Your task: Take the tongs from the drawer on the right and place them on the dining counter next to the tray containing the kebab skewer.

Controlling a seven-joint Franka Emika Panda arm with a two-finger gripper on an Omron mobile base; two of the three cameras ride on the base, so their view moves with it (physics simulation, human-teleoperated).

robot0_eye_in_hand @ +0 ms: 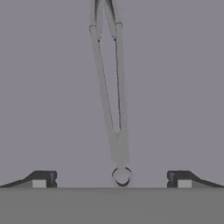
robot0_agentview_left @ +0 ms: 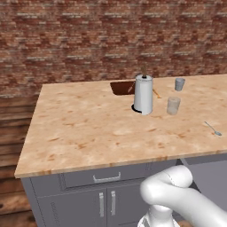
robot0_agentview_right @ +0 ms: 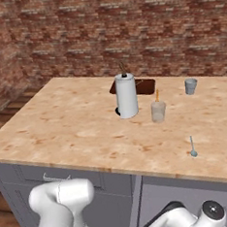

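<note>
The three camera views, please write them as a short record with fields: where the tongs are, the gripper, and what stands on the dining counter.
tongs: grey tongs lie on a flat grey surface in the hand view, hinge ring end nearest the gripper, not held
gripper: gripper open, fingertips either side of the ring end, not touching
dining counter: peach-tan top, no tongs on it yet
tray: dark reddish-brown tray behind the paper-towel roll
kebab skewer: thin orange-tan stick behind the clear glass
other items: clear glass, grey cup, silver spoon

Peach-tan speckled worktop (robot0_agentview_left: 88, 128) on grey cabinets (robot0_agentview_left: 80, 199); red-brown brick wall (robot0_agentview_left: 88, 40). Dark reddish-brown tray (robot0_agentview_left: 122, 88); white paper-towel roll (robot0_agentview_left: 143, 94). Grey tongs (robot0_eye_in_hand: 111, 96) on grey drawer (robot0_eye_in_hand: 43, 87).
</note>
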